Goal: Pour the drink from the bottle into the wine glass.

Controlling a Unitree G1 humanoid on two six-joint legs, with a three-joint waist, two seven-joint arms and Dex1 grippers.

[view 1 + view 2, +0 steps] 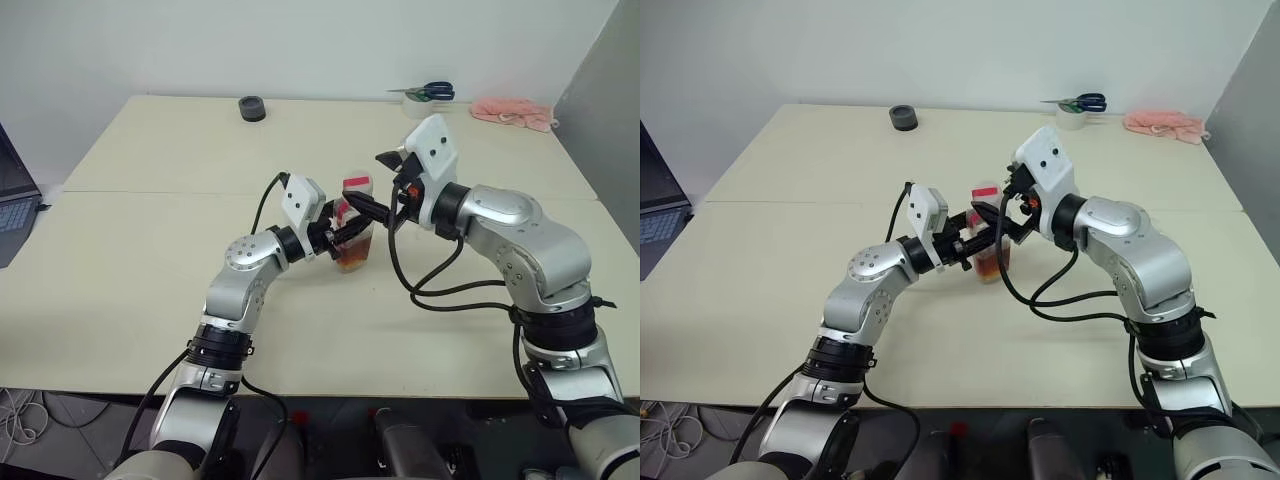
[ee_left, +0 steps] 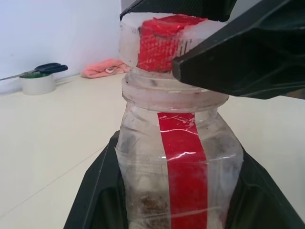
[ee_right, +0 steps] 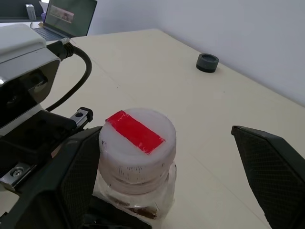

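The small clear bottle with a red label strip stands upright near the middle of the table, and my left gripper is shut on its body from the left. A little amber drink lies at its bottom. Its white cap with a red stripe is on. My right gripper is open and straddles the cap from the right; one black finger is close beside the cap and the other stands well off. The wine glass is out of view.
At the table's far edge lie a small black round object, a tape roll with blue-handled scissors on it and a pink cloth. A laptop sits off the left side. Bare tabletop surrounds the bottle.
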